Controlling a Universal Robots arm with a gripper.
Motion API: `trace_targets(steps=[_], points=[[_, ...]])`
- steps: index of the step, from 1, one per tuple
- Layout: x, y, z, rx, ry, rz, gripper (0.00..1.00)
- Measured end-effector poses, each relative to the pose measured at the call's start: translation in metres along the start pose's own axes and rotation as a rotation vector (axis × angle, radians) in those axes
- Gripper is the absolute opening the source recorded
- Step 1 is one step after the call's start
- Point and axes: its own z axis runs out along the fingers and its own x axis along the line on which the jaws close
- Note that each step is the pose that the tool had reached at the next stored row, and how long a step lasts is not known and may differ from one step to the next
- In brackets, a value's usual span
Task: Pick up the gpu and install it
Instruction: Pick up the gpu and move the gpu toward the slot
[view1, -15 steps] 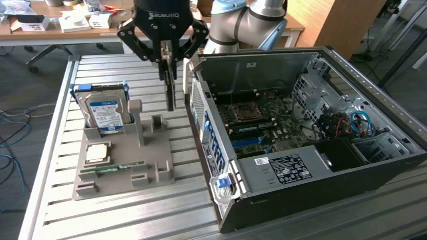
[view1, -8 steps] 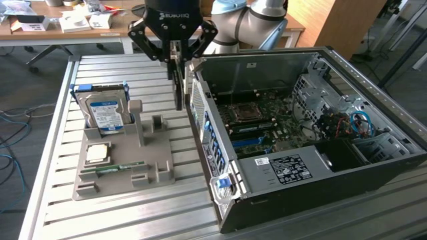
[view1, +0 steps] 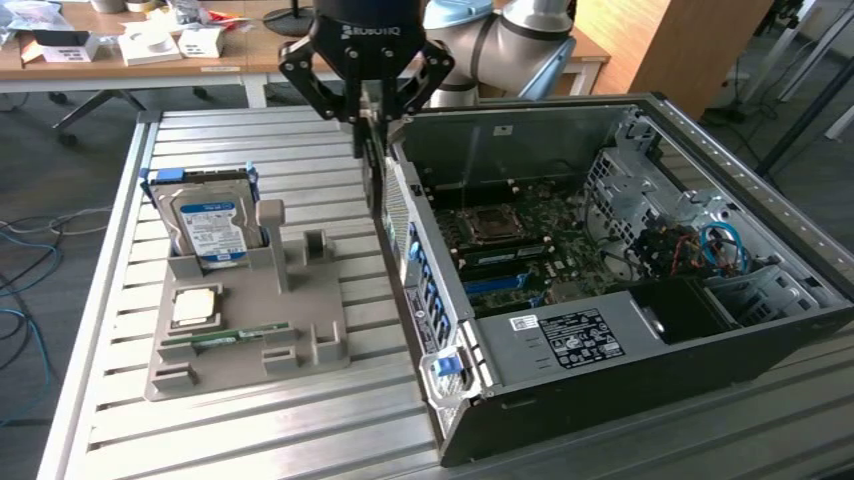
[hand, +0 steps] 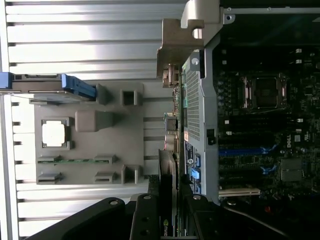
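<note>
the gripper (view1: 367, 115) is hanging over the slatted metal desk (view1: 240, 130), at the outer side of the open computer case (view1: 547, 135). its fingers are pinching the gpu (view1: 372, 170) from both faces, closed down onto the thin board. the gpu is hanging edge-on below the fingers, upright and clear of the desk. it is sitting over the strip of desk between the grey holder tray (view1: 247, 320) and the case, just beside the case wall that carries the blue ports. it is not resting in the case.

in the wrist view the gripper (hand: 168, 200) is clamping the dark gpu (hand: 167, 170) near one end. the card is running away from the fingers alongside the perforated case wall. a silver bracket (hand: 175, 50) is showing at its far end.

the case is lying on its side with the motherboard (view1: 534, 250) facing up.

the holder tray is lying on the desk toward the exterior view's left. it is carrying:
- a hard drive (view1: 207, 225) standing upright in its slot
- a square processor chip (view1: 196, 305) lying flat
- a narrow green memory stick (view1: 234, 335) lying in its groove
</note>
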Motion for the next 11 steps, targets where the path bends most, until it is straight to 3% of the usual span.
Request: trace_targets(steps=[11], points=[[-0.023, 0.0015, 0.0002, -0.0036, 0.0001, 0.000, 0.26]])
